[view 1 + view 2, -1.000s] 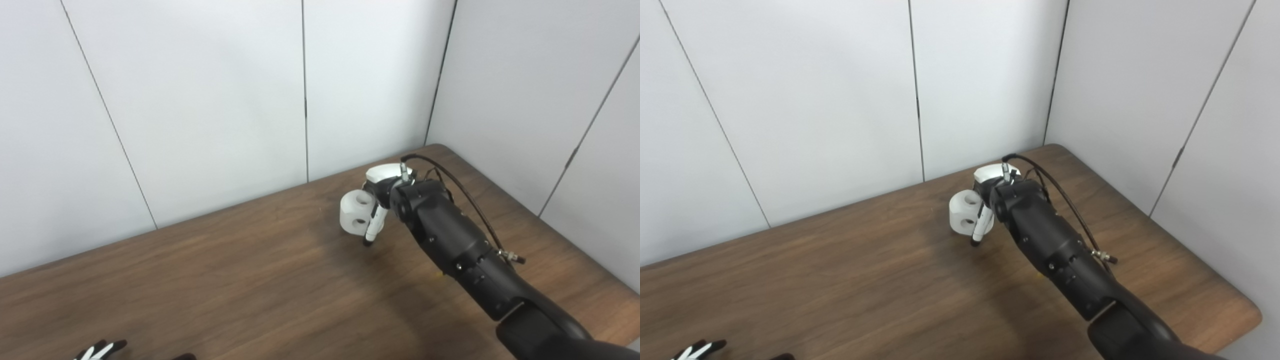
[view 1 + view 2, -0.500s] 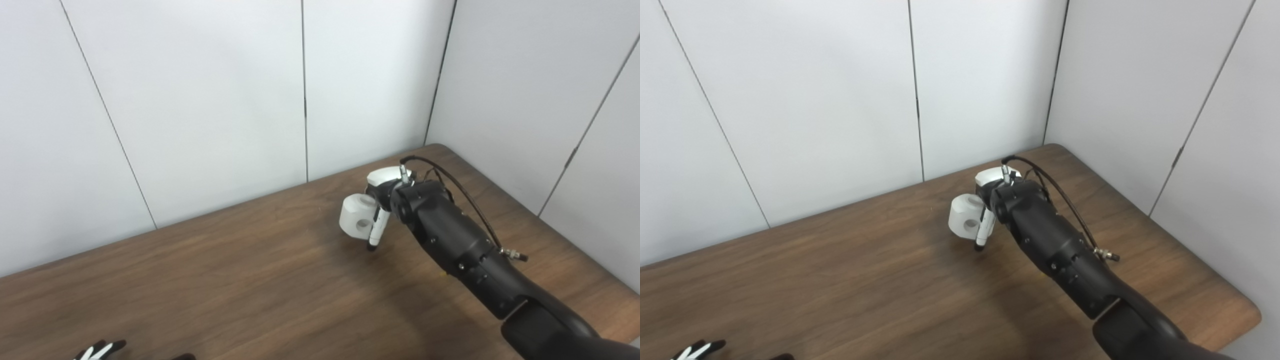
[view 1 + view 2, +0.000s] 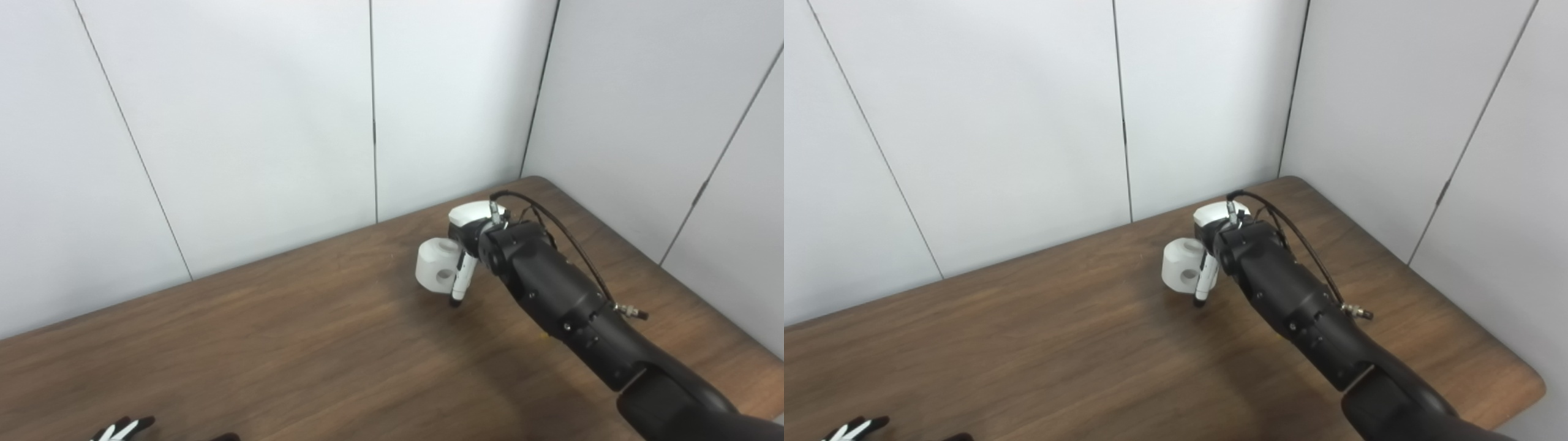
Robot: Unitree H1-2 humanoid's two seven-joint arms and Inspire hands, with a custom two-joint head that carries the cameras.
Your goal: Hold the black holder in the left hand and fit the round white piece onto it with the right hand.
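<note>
One second has brought little gross motion: the counter (image 3: 257, 343) and the long black right arm look much the same. The change is in the round white piece (image 3: 436, 267). A second ago its near face showed two dark holes, and now only one shows, so it has turned a little in the grasp. I judge this to be the right robot hand (image 3: 468, 251) adjusting or reorienting the piece before any fitting, with the mating step not yet begun.

The right robot hand holds that piece just above the counter. One white finger (image 3: 459, 283) with a dark tip lies along the side of the piece nearest the arm and points down past it. The other fingers are hidden behind the piece and the wrist, so how far they wrap cannot be seen.

Far from the white piece, at the bottom left edge, only a few black-and-white fingertips of the left robot hand (image 3: 122, 429) show. Whether it holds anything cannot be told, and no black holder is visible.
</note>
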